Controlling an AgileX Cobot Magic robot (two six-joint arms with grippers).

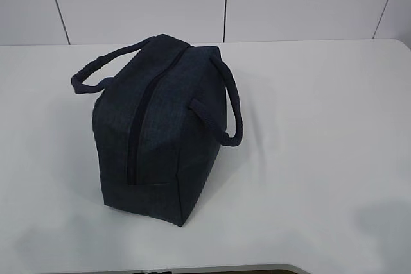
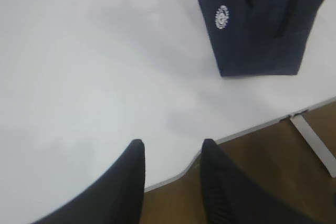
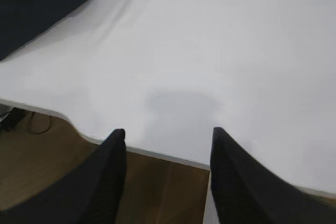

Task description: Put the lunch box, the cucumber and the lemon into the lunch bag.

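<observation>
Zero loose items visible: no lunch box, cucumber or lemon on the white tabletop (image 1: pixel 321 158). Dark navy fabric lunch bag (image 1: pixel 160 133) sits left of centre, zip looks closed, so I judge packing done. My left gripper (image 2: pixel 170 153) hangs spread over the near edge; my right gripper (image 3: pixel 168 140) likewise, both empty.

Both the left gripper (image 2: pixel 170 153) and right gripper (image 3: pixel 168 137) have smooth, matte black, curved fingers tapering to rounded tips.
</observation>
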